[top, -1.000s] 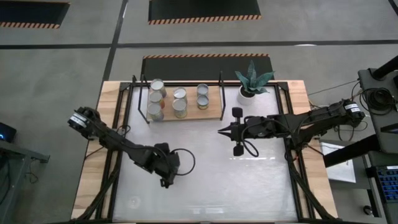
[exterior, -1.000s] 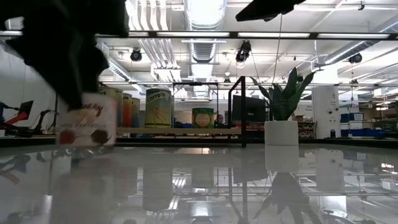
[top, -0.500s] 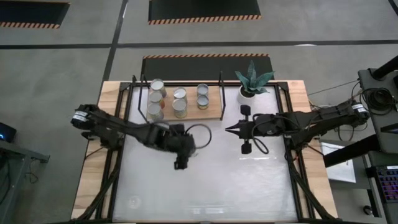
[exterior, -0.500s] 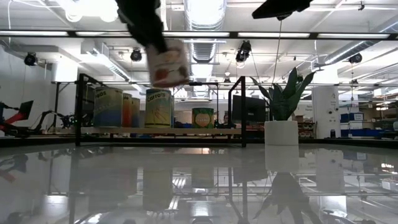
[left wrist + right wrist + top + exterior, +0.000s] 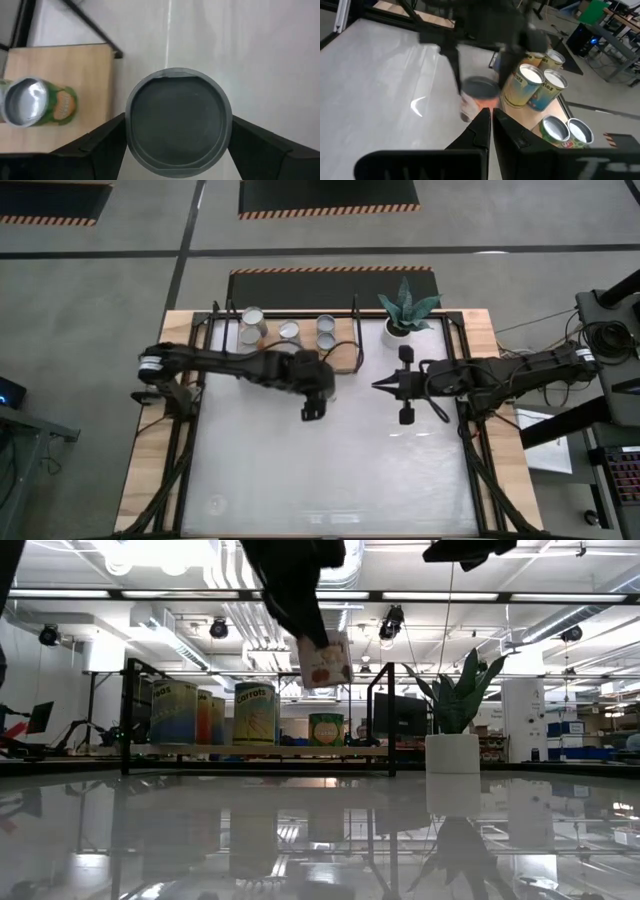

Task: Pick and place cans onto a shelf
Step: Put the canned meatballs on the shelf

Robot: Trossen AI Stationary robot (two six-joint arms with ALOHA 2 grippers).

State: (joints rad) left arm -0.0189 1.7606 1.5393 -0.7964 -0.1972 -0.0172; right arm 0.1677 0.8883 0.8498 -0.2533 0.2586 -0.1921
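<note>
Your left arm stretches across the table, its left gripper [image 5: 318,387] clamped around a can [image 5: 324,661] and holding it in the air, well above the tabletop, near the front edge of the shelf [image 5: 345,360]. Other cans [image 5: 290,332] stand on that shelf. Your right arm reaches in from the other side, level over the table [image 5: 330,470], its right gripper [image 5: 377,385] pinched closed on nothing, near the potted plant [image 5: 404,308].

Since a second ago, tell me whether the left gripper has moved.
Yes. The left gripper, holding a can, moved from the table's near left toward the shelf, now beside its right end.
</note>
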